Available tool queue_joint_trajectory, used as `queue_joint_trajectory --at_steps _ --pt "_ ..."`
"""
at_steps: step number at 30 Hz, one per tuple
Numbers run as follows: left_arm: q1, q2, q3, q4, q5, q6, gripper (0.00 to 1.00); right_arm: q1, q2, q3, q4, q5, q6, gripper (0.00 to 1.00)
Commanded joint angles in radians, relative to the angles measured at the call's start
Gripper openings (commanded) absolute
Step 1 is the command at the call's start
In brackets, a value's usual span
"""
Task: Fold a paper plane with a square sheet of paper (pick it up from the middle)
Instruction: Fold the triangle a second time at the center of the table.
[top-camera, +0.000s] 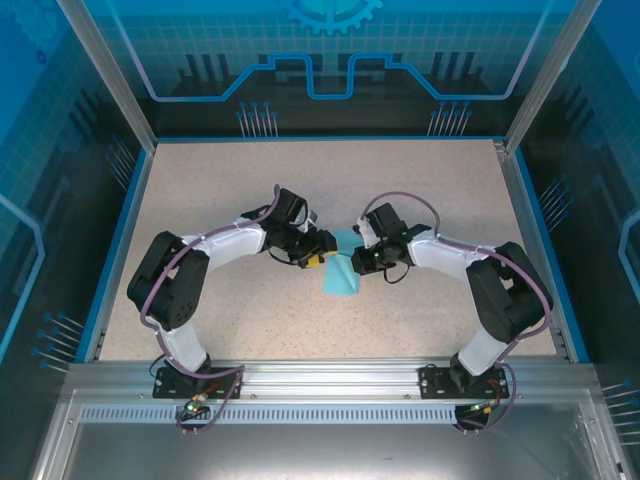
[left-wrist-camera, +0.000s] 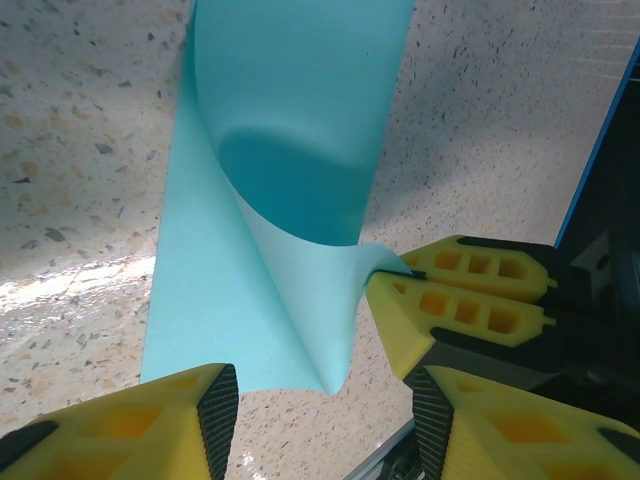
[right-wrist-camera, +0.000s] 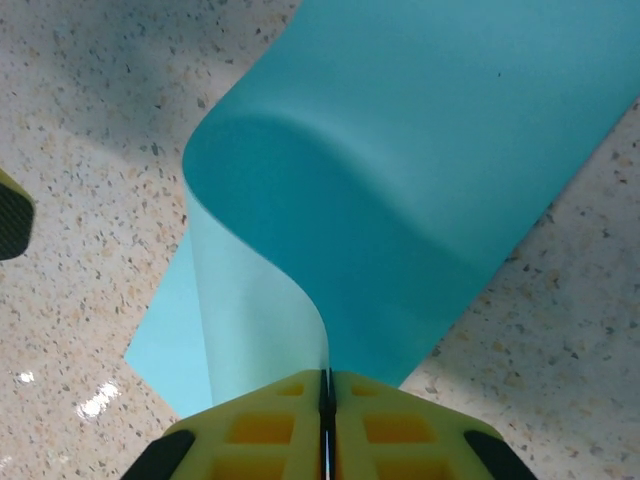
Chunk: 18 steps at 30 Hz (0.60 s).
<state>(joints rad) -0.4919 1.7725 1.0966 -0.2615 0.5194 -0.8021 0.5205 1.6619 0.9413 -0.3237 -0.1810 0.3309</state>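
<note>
Top external view: square sheet of paper (top-camera: 342, 276) lies near mid-counter (top-camera: 220, 190), both arms converged on it, one per side.

Right wrist view: right end effector (right-wrist-camera: 326, 385) is pressed together on one edge of the sheet (right-wrist-camera: 420, 150). That edge is lifted and rolled back over the rest of the sheet in a soft loop. The lower layer stays flat on the counter.

Left wrist view: left end effector (left-wrist-camera: 322, 410) is spread and pinches nothing. It hovers just off the sheet's (left-wrist-camera: 290, 120) near edge, and the curled flap lies beyond its fingertips. The right end effector (left-wrist-camera: 400, 285) shows here too, clamped on the flap's edge, beside the sheet.

Progress, my read: early. Paper is picked up and a fold-over is in hand, but the bend is a rounded curl. I see no sharp crease anywhere on the visible paper, and no pointed nose or centre ridge.

What's left: line the lifted edge up with the opposite edge, press the crease flat, then do every later fold. I can't tell from these views whether the edges are aligned yet.
</note>
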Motion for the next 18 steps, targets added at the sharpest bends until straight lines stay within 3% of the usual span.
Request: queue_joint_trajectory --at_steps 1,18 --pt "-0.011 0.0 0.001 -0.03 0.008 0.031 0.52 -0.012 0.019 0.045 -0.07 0.021 -0.041 0.11" --pt "-0.03 0.027 0.01 -0.027 0.008 0.027 0.51 -0.007 0.084 0.109 -0.122 0.047 -0.059 0.12"
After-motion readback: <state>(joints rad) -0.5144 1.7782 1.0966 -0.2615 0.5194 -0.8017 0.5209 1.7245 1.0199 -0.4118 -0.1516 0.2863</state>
